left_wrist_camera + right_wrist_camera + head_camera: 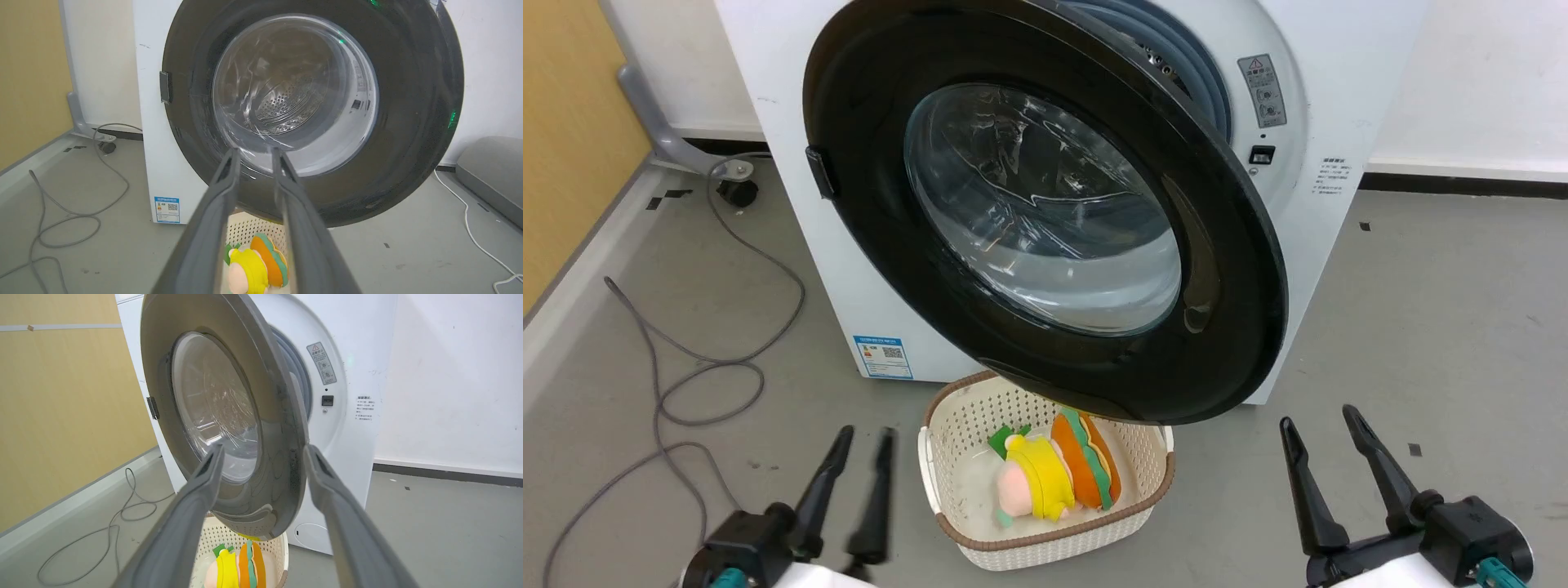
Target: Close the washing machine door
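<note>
Push rather than grasp: bring the right gripper (pixel 1317 416), fingers spread wide and empty, up and forward to the free edge of the washing machine door (pixel 1045 212), hanging ajar just ahead of and above its tips. Meet the black rim (pixel 1250 278) on the face turned toward the grippers, close to that free edge and far from the hinge (pixel 821 171) on the side nearer the left gripper (pixel 867 433), for the most leverage. Lay the flat of one finger on the plastic, not a tip, and stay off the bulging glass (pixel 1029 196), probably slick and curved enough to deflect a push. Press steadily toward the washing machine (pixel 849 278) until latched at the small dark slot (pixel 1262 155) ahead of the right gripper; expect to need a firm last shove against the thick grey gasket (pixel 1201 73). Keep the left gripper, fingers narrowly parted and holding nothing, low and back, clear of the swing. Mind the cream basket (pixel 968 420) with its plush toy (pixel 1054 482) on the floor (pixel 1421 327) between the two grippers, right under the door's lower rim; looks low enough to clear, though hard to tell for sure.

From the right wrist: a broad round disc, glossy dark frame, clear bowl window at centre streaked with reflections, swung partly out, gap widest ahead of the right fingers. Ahead of the left gripper, through the glass, the perforated steel drum (pixel 286 102)
</note>
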You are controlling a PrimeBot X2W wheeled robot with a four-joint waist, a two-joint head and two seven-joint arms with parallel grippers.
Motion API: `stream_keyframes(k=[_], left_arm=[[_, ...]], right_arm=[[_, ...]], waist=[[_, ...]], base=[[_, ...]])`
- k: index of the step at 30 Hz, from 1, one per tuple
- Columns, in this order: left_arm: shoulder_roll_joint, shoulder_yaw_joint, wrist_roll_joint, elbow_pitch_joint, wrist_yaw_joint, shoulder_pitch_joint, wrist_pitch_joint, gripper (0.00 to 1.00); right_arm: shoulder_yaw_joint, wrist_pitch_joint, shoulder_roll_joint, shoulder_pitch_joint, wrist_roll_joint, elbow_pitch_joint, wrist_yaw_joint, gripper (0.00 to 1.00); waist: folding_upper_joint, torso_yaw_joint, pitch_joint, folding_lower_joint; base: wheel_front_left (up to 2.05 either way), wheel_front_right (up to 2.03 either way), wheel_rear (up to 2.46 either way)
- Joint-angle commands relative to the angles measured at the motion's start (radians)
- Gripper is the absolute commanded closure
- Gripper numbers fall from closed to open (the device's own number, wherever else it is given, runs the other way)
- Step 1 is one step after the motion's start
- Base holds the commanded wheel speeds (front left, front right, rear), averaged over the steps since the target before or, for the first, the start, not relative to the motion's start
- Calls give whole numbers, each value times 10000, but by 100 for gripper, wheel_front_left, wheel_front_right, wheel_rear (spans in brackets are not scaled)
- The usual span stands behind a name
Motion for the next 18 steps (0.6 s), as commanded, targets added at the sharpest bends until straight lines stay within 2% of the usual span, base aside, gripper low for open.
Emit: stream_keyframes(k=[1,2,11,12,13,14,15,18], left_arm=[[-50,51,78,23,-54,64,-52,0],[-218,95,423,77,-194,96,-52,0],[-763,474,1199,-38,-580,153,-52,0],[-806,504,1267,-53,-614,147,-52,0],[-845,522,1331,-56,-646,130,-52,0],[-883,532,1376,-43,-676,108,-52,0],[-915,533,1413,-16,-705,80,-52,0],[-1001,511,1533,37,-772,-80,-52,0]], right_arm=[[-5,-46,-46,122,16,27,6,0],[6,-46,-79,121,2,105,6,0],[60,-46,-138,89,31,247,6,0],[88,-46,-154,68,54,237,6,16],[116,-46,-180,30,76,202,6,62],[167,-46,-232,-21,87,161,6,93],[239,-46,-304,-82,97,121,6,100],[635,-46,-639,-379,199,31,6,100]], waist=[[-1,-5,8,0],[-1,-18,27,0],[-1,-13,114,0],[-1,-1,168,0],[-1,17,219,0],[-1,39,277,0],[-1,63,346,0],[-1,158,649,0]], base=[[0,0,0],[0,0,0],[0,0,0],[0,0,0],[0,0,0],[0,0,0],[0,0,0],[0,0,0]])
